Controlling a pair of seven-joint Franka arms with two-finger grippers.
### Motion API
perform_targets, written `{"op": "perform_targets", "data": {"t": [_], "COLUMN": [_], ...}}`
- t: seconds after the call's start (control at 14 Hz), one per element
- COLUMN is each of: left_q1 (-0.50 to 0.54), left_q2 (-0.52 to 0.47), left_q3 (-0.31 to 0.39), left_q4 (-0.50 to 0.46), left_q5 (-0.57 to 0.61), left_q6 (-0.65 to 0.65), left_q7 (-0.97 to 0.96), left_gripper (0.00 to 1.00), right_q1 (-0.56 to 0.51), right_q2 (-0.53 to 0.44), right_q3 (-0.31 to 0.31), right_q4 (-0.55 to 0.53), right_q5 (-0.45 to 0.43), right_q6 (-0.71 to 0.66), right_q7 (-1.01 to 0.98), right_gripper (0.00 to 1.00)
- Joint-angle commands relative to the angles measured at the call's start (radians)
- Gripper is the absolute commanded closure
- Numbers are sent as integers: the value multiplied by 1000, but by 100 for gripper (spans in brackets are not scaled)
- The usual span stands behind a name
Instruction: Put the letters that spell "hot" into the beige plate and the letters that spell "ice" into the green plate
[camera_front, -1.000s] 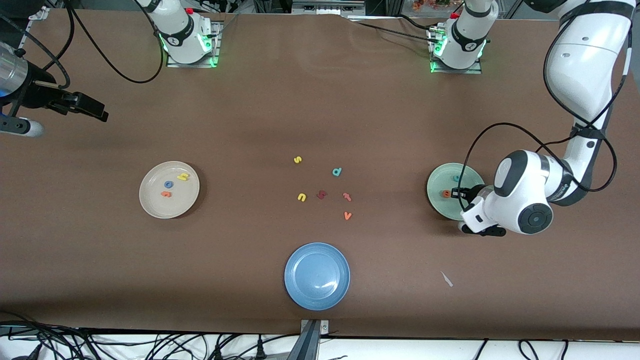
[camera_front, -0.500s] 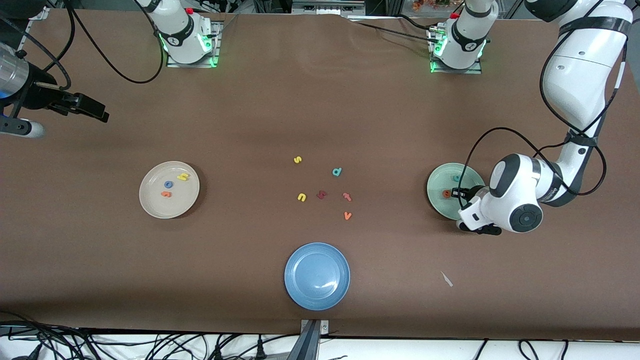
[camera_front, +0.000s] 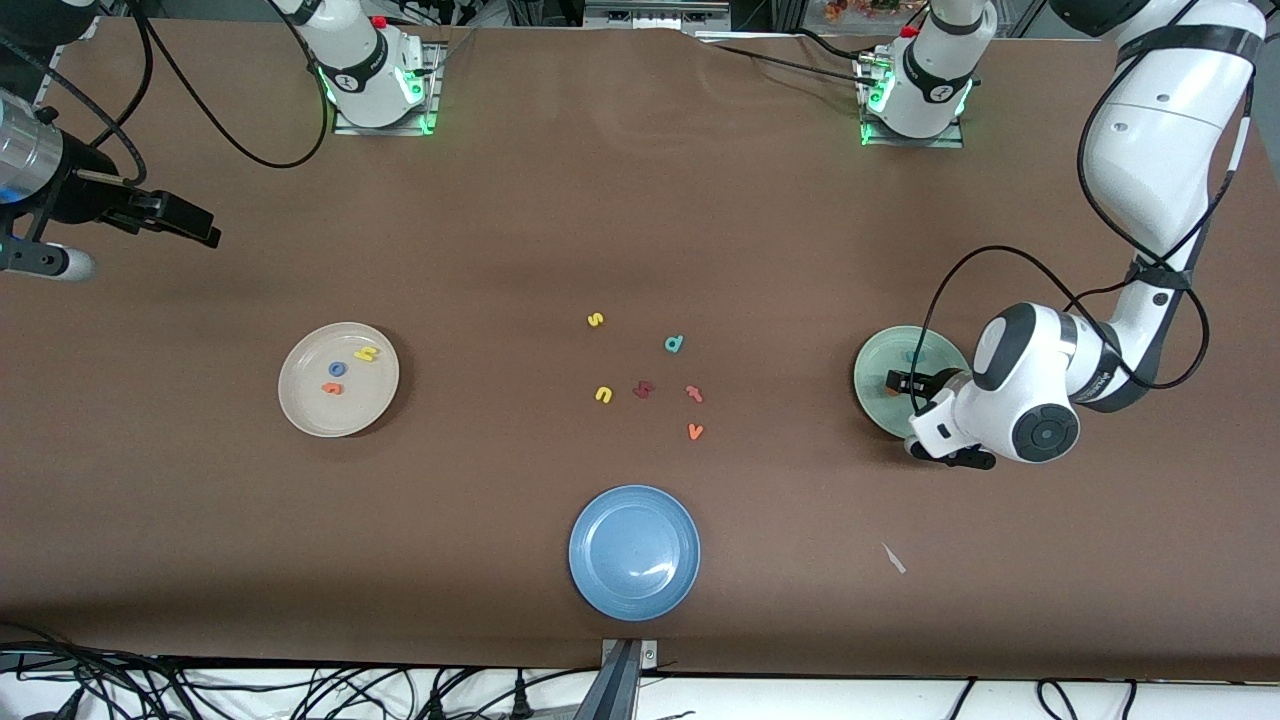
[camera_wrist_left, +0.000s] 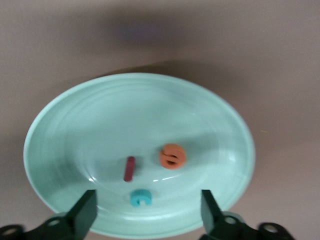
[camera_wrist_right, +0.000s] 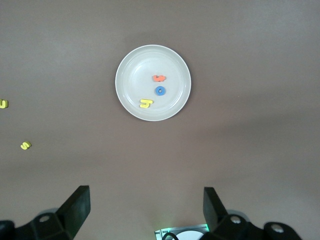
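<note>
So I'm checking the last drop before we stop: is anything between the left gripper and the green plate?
Nothing visible. The left gripper hangs open over the green plate, with the dark red i, teal c and orange e lying in the plate.

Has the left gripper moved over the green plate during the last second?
Yes. The left gripper has sunk slightly over the green plate.

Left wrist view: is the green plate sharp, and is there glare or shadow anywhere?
Left wrist view: the green plate looks soft, faint highlights on its floor, a dark blur on the table. Front view: a bright glint on the blue plate.
</note>
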Motion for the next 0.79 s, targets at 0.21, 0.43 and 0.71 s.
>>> {"op": "perform_targets", "data": {"t": [0.21, 0.43, 0.71], "left_q1": [-3, -3, -16], "left_q2": [-209, -250, -281], "left_q3": [-53, -92, -110], "left_q4": [7, 75, 186], "left_q5": [22, 30, 19], "left_q6": [-79, -135, -206], "left_q7": [12, 12, 15], "left_gripper": [0, 0, 0], "right_q1": [-3, -3, -3], "right_q2": [10, 9, 9], "right_q3": [3, 3, 4], "right_q4": [28, 28, 28], "right_q5": [9, 9, 8], "right_q6": [-14, -14, -16], "right_q7": [2, 4, 6], "right_gripper": [0, 0, 0]}}
